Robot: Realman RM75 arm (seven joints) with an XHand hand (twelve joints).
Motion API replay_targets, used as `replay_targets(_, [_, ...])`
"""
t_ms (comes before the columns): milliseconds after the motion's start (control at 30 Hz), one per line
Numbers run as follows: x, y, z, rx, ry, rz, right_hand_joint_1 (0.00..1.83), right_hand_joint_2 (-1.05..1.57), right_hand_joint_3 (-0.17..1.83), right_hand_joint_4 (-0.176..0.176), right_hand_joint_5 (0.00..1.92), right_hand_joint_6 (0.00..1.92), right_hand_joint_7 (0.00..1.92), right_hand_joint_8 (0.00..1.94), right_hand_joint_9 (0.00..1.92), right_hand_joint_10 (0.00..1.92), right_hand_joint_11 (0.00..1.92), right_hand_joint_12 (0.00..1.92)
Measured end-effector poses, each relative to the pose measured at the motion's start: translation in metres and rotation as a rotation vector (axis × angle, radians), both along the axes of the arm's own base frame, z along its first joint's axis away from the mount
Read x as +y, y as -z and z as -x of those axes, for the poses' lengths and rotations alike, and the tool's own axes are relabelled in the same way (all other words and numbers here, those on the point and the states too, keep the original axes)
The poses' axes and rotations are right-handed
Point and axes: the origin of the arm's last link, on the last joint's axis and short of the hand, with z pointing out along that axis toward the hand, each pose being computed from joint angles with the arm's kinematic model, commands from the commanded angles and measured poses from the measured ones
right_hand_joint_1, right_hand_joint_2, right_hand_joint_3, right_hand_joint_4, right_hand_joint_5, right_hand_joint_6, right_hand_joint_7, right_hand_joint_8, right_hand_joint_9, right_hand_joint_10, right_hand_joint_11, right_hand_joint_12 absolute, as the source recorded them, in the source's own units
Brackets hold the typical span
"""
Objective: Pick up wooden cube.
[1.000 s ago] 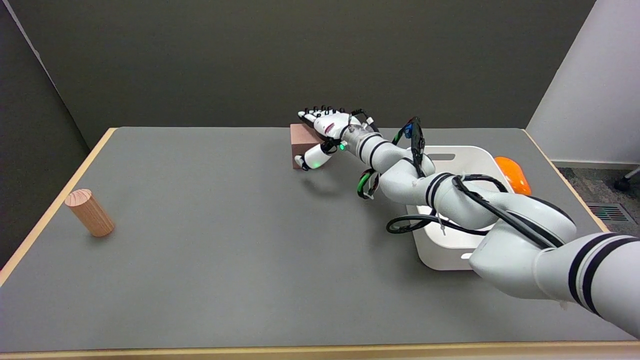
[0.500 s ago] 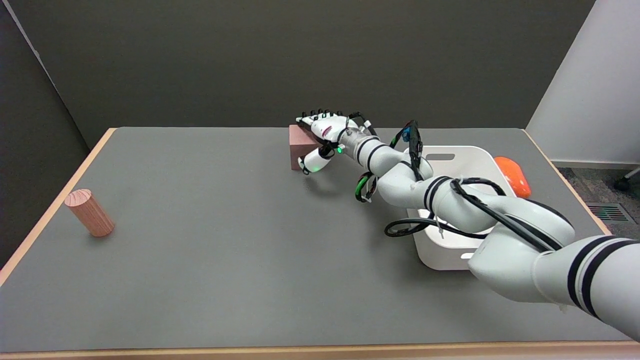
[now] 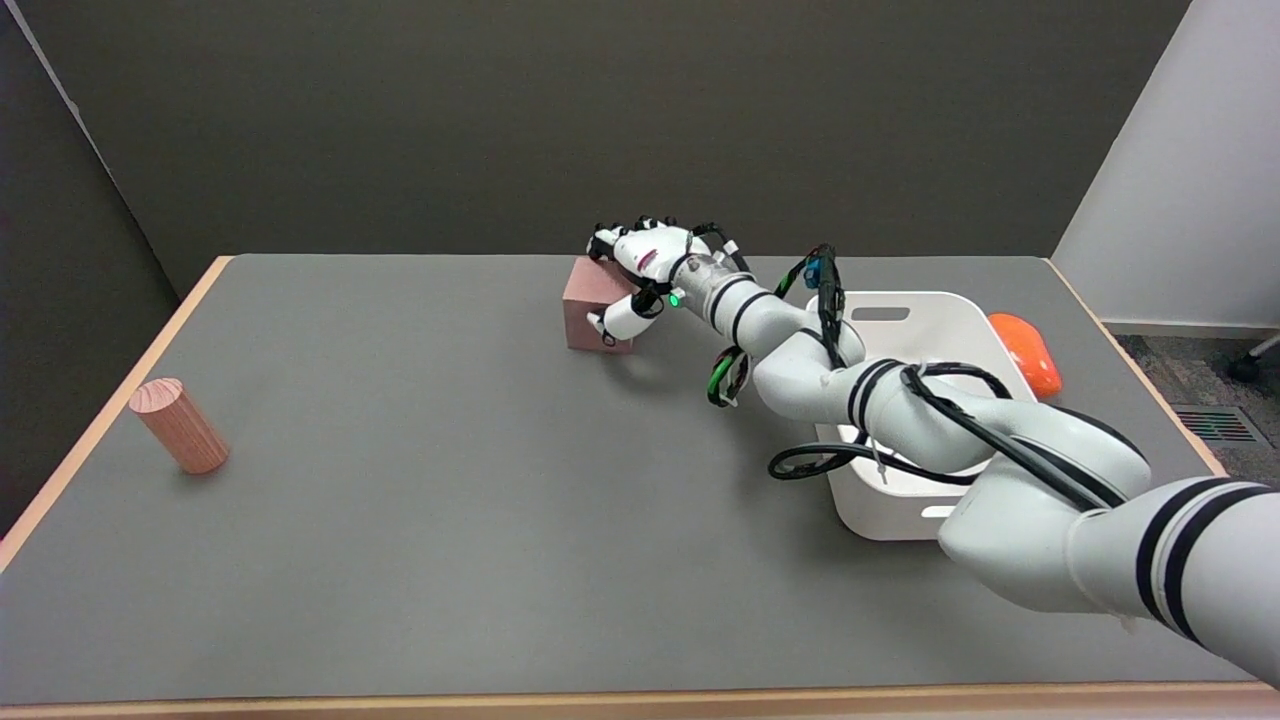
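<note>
right hand (image 3: 640,270) | fingers over the top, thumb on near face, grasping wooden cube (image 3: 590,310) | left of white bin (image 3: 960,320)

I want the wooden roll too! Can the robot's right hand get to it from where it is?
Probably, though it's a long stretch. The right hand is wrapped around the wooden cube; the wooden cylinder stands far left, only bare table between.

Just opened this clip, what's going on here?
The robot's right hand is closing around the wooden cube near the table's far edge, fingers over its top and thumb on its near face. The cube looks tilted but not clearly lifted. A wooden cylinder lies far left; a white bin and an orange object sit right.
</note>
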Motion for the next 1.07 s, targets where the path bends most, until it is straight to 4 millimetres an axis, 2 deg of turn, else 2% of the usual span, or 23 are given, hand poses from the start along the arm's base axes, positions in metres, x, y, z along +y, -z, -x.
replay_targets(133, [0.001,0.002,-0.004,0.004,-0.028,-0.014,0.86,1.29,0.31,-0.101,0.46,1.79,0.21,1.82,0.50,1.52,0.09,1.14])
replay_targets(200, [0.002,0.004,-0.006,0.002,-0.042,-0.020,1.02,1.31,0.22,-0.101,0.48,1.60,0.46,1.92,0.50,1.58,0.08,1.26])
replay_targets(233, [0.002,0.004,-0.007,0.000,-0.049,-0.022,1.06,1.32,0.20,-0.104,0.49,1.56,0.51,1.94,0.50,1.59,0.08,1.29])
replay_targets(367, [0.003,0.004,-0.017,-0.019,-0.096,-0.032,1.07,1.31,0.22,-0.124,0.46,1.58,0.54,1.94,0.53,1.61,0.10,1.30])
replay_targets(500, [0.006,0.001,-0.030,-0.039,-0.146,-0.037,1.07,1.31,0.23,-0.128,0.45,1.59,0.55,1.94,0.55,1.61,0.12,1.33])
replay_targets(567, [0.008,-0.001,-0.036,-0.047,-0.172,-0.039,1.08,1.31,0.23,-0.148,0.44,1.59,0.57,1.93,0.59,1.58,0.15,1.32])
replay_targets(667, [0.012,-0.007,-0.046,-0.053,-0.214,-0.041,1.09,1.29,0.25,-0.157,0.45,1.58,0.59,1.92,0.61,1.58,0.16,1.35])
replay_targets(800, [0.020,-0.018,-0.057,-0.048,-0.266,-0.036,1.11,1.26,0.27,-0.173,0.47,1.55,0.62,1.88,0.64,1.58,0.17,1.38])
replay_targets(1067, [0.038,-0.047,-0.070,-0.033,-0.338,-0.001,1.12,1.26,0.26,-0.176,0.48,1.53,0.63,1.87,0.66,1.56,0.17,1.40])
